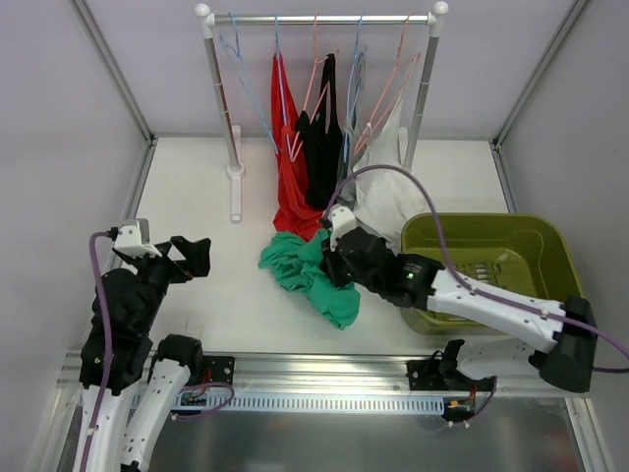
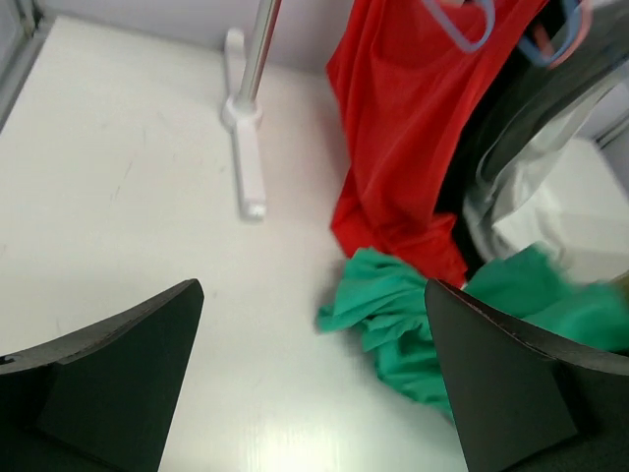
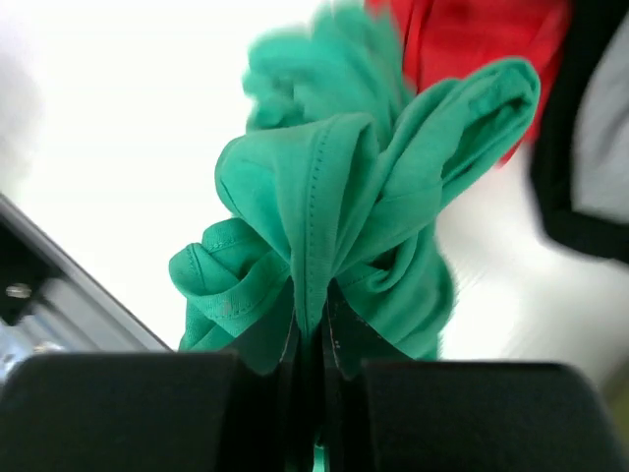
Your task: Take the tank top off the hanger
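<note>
On the white tabletop [image 1: 197, 187], boxed in by pale grey walls and aluminium posts, I see a clothes rack [image 1: 319, 18] standing at the far edge. From its bar hang a red tank top [image 1: 292, 182], a black tank top [image 1: 321, 147] and a white garment [image 1: 385, 192], with bare blue and pink hangers [image 1: 234, 44] among them. An olive-green plastic basket [image 1: 511, 218] sits on the right, and my right arm reaches across its near side. The green tank top [image 1: 295, 264] lies crumpled on the table just in front of the red one's hem, off any hanger. My right gripper [image 3: 313, 339] is clamped tight on a fold of it, the cloth bunching up above the fingers. My left gripper [image 1: 197, 258] hangs with its jaws wide apart to the left, well clear of the cloth and holding nothing.
</note>
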Available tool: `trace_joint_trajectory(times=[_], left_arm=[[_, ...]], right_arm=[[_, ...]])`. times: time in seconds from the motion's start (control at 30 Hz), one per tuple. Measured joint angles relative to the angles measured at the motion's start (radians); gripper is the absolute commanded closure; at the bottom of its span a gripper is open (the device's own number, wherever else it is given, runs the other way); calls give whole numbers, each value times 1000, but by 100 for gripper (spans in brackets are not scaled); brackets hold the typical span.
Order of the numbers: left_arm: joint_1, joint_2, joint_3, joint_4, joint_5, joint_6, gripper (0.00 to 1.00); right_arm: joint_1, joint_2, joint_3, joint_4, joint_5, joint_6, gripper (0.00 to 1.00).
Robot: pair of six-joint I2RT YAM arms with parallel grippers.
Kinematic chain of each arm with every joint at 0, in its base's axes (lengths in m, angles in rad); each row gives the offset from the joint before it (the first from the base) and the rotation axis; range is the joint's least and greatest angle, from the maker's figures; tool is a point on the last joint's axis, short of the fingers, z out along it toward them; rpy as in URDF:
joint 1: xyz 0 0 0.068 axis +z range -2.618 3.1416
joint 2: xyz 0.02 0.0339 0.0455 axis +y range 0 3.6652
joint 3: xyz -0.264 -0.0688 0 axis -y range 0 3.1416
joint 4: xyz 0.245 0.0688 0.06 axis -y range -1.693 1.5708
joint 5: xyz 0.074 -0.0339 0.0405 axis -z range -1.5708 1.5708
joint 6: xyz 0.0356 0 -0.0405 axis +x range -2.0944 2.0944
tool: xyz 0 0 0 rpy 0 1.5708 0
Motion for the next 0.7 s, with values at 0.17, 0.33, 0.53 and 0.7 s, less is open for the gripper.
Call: trace_joint_trajectory(times=[0.17,0.33,0.53,0.7], left_arm=[[0,1,-57,-48,-16,19,1],[0,-35,-57,-43,-42,24,1],[0,-44,-57,-41,-45,25,1],[0,-44,-58,-41,-45,25,1]], right_arm=[[0,-154,163,-85,49,-115,100],[-23,-178,462,-195,118,-249,100],[-121,-129,846,-308,212,-369,100],[-267,-150,953,-360,332,-426,100]])
